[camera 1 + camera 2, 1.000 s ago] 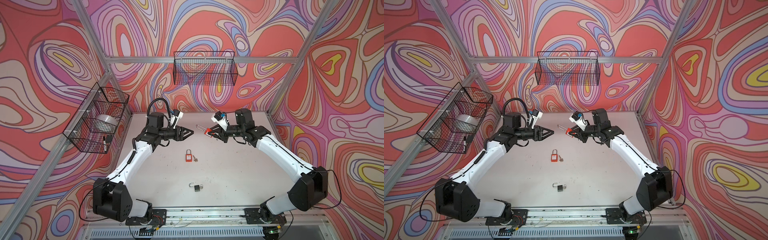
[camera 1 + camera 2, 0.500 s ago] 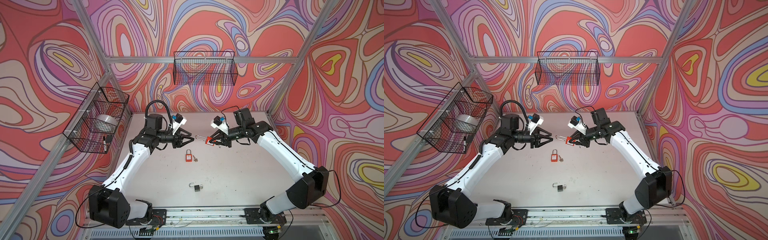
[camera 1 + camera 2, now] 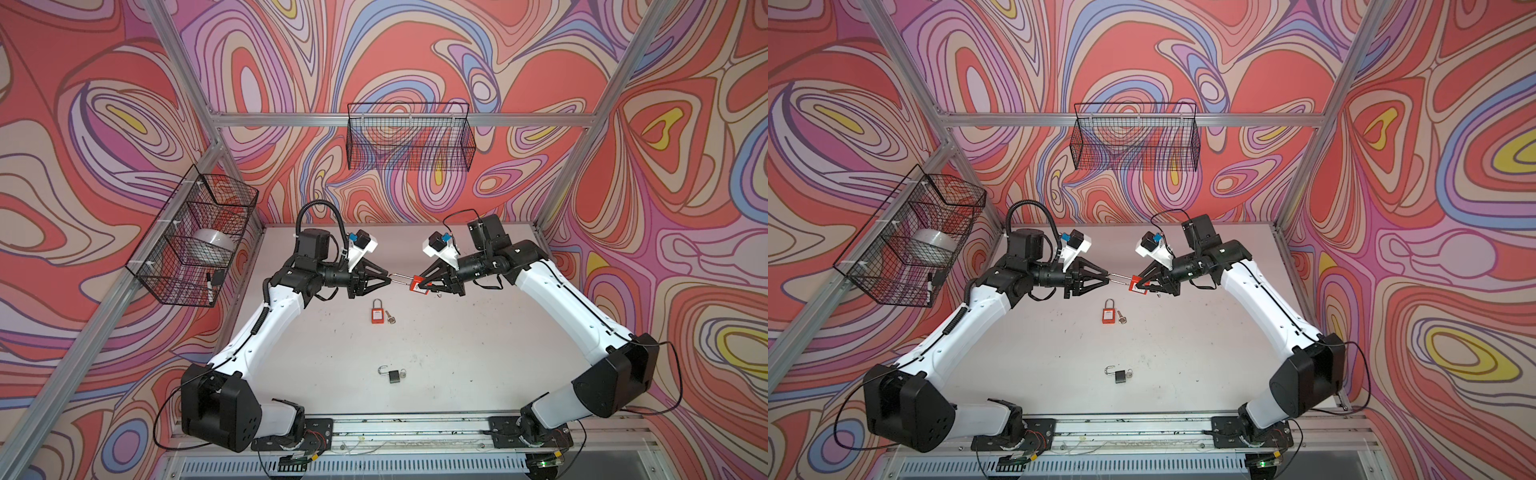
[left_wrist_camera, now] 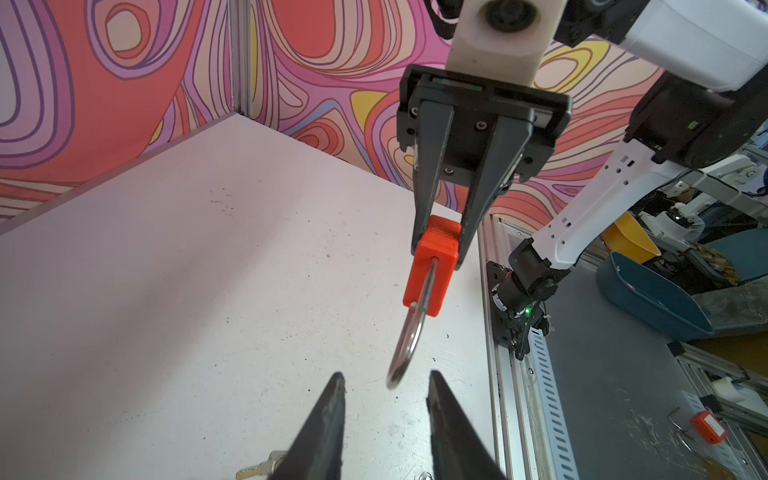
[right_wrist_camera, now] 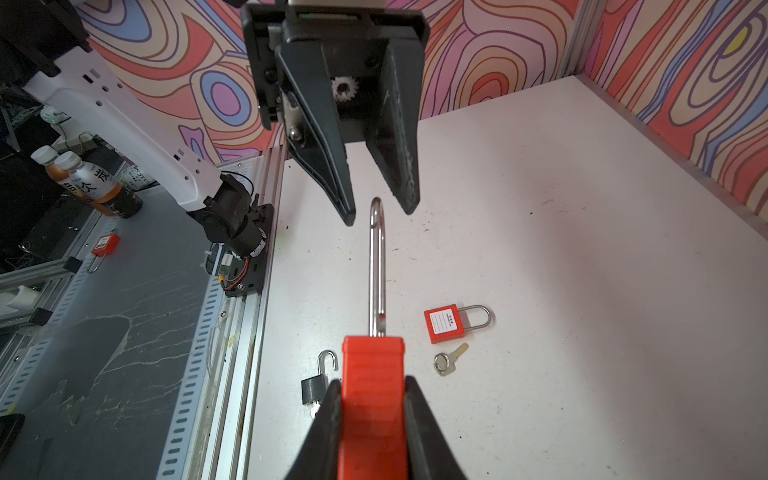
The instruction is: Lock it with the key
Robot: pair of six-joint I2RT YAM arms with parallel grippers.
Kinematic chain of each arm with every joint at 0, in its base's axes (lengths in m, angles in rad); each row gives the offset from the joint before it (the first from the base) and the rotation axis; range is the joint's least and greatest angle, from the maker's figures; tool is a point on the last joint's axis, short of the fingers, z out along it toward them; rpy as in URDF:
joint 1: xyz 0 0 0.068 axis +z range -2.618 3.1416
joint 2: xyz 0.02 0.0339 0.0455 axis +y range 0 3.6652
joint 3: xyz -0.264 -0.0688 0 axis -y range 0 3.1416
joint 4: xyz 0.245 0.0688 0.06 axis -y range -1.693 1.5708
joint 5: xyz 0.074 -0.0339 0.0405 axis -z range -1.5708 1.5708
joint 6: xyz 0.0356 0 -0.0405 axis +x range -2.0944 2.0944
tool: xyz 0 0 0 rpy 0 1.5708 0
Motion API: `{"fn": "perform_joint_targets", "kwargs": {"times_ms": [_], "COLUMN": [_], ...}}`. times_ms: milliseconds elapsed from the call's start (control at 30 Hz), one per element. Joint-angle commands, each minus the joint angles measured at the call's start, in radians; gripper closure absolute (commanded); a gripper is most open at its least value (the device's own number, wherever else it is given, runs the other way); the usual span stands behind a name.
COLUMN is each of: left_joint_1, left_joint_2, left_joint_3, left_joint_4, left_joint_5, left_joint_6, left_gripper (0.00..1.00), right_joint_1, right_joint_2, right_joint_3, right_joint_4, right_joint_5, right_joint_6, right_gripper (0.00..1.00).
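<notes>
Top views: arms (image 3: pixel 277 309) facing; right jaws grip padlock (image 3: pixel 417 286), left jaws parted (around shackle (image 3: pixel 400 277)).

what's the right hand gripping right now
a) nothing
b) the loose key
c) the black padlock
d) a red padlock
d: the right hand is clamped on the body of a red padlock, while the loose key and black padlock lie on the table.
</notes>
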Motion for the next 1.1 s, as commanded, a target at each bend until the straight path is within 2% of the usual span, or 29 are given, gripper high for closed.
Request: {"fn": "perform_joint_targets", "kwargs": {"times_ms": [0, 367, 600, 733, 833, 1067], "left_joint_1": [-0.013, -0.019, -0.025, -0.03, -0.035, -0.049], "left_joint_2": [0.017, 0.015, 0.007, -0.015, -0.029, -0.042], "left_joint_3": [0.004, -0.005, -0.025, -0.077, -0.103, -0.152], "left_joint_4": [0.034, 0.054, 0.065, 0.202, 0.267, 0.462], "left_joint_5": [0.035, 0.063, 0.059, 0.044, 0.032, 0.026], "left_joint_6": [0.011, -0.011, -0.02, -0.05, -0.058, -0.19], "left_gripper": [0.7, 1.0, 1.0, 1.0, 1.0, 1.0], "right_joint_1": [0.01, 0.02, 0.02, 0.021, 0.026, 0.026], "right_joint_2": [0.019, 0.04, 0.042, 0.067, 0.074, 0.055], "right_joint_3": [0.028, 0.05, 0.057, 0.097, 0.109, 0.063], "right_joint_4": [-0.003, -0.034, -0.007, -0.07, -0.094, 0.005], "right_joint_5": [-0.043, -0.049, -0.079, -0.141, -0.138, -0.16], "right_joint_6": [-0.01, -0.044, -0.026, -0.024, -0.03, 0.024], "right_gripper": [1.0, 1.0, 1.0, 1.0, 1.0, 1.0]}}
